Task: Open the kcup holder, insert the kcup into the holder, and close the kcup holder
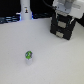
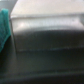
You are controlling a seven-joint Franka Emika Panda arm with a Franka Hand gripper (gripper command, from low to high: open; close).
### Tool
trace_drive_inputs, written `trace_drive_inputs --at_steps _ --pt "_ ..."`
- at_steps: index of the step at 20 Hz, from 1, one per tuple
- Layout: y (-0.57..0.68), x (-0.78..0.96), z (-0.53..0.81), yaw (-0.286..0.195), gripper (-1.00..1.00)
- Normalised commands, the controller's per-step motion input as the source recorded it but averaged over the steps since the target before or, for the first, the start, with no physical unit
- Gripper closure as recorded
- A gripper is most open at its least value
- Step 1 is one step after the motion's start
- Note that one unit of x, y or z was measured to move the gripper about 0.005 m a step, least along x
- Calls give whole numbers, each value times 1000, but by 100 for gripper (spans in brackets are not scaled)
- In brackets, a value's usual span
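Across the whole exterior view we've got a plain white table (image 1: 50,62), and it's easily the biggest thing going. Up at the exterior view's right sits the black boxy kcup holder (image 1: 62,29) with its two rectangular front panels, and the white robot arm's gripper (image 1: 64,11) hangs right over its top. We honestly can't tell if the fingers are apart or together, it's too blurry. Our wrist view just shows a dark glossy box surface (image 2: 47,32) up close, plus a teal smear (image 2: 5,25) at one edge. Back left stands a tall white bottle-shaped thing (image 1: 25,11). Smallest of all, the tiny white kcup (image 1: 29,56) with the green-blue foil top sits alone on the table, well apart from the holder.
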Motion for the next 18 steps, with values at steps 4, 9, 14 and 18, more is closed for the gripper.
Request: trace_drive_inputs --at_steps 4,9,14,18 --pt "12 -255 -160 -11 100" --pt "-2 -7 -4 -9 100" --pt "-3 2 -4 -11 100" --pt "-12 31 -10 -10 100"
